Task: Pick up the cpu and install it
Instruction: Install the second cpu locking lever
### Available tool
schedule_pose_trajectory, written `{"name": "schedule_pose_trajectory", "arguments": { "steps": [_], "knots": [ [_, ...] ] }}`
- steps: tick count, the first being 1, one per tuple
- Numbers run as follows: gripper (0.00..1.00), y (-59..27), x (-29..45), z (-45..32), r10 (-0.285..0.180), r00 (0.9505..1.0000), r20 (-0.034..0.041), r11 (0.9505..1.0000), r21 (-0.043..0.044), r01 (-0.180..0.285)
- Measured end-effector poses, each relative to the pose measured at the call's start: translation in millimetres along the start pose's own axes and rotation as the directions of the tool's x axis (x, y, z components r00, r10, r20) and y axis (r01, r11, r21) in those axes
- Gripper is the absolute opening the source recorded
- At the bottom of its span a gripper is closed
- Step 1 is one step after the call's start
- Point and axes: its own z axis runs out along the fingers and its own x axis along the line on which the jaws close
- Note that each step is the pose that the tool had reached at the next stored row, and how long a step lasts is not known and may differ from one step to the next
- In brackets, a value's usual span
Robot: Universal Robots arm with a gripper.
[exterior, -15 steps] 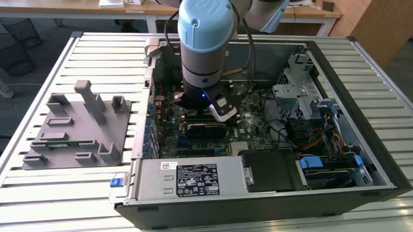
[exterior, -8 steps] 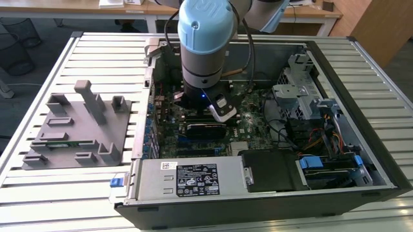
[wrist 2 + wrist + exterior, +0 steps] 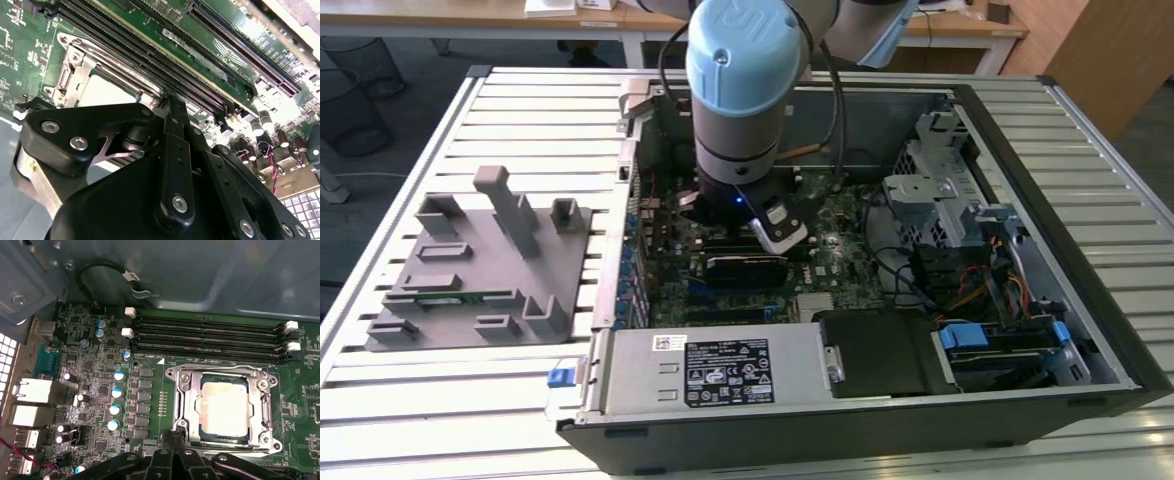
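The cpu (image 3: 223, 407), a silvery square chip, lies flat inside the metal socket frame (image 3: 182, 405) on the green motherboard, and its pale top also shows in the second wrist view (image 3: 105, 92). My gripper (image 3: 173, 436) hovers just beside the socket's edge, its black fingers drawn together with nothing between them. In the second wrist view the gripper (image 3: 167, 100) tapers to one tip next to the socket frame. In the exterior view the arm (image 3: 736, 110) reaches straight down into the open computer case (image 3: 1014, 330).
Black memory slots (image 3: 210, 337) run alongside the socket, and capacitors (image 3: 116, 392) and rear ports (image 3: 30, 390) stand nearby. A grey fixture tray (image 3: 480, 265) holding a green memory stick (image 3: 454, 295) sits at the exterior view's left. The power supply (image 3: 707, 365) and drive cage (image 3: 947, 200) crowd the case.
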Motion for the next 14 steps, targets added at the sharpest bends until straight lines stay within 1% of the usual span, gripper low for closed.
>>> {"name": "schedule_pose_trajectory", "arguments": {
  "steps": [4, 9, 12, 14],
  "knots": [
    [0.11, -0.2, 2.0, 1.1, -0.001, 1.0, -0.0004, 1.0, -0.0001, 0.001],
    [0.11, -0.2, 2.4, 1.3, -0.001, 1.0, -0.0004, 1.0, -0.0007, 0.001],
    [0.11, 0.7, 2.3, -1.7, -0.002, 1.0, -0.0001, 1.0, -0.0012, 0.002],
    [0.11, 1.7, 2.3, -5.6, -0.001, 1.0, -0.0005, 1.0, -0.0006, 0.001]
  ]
}}
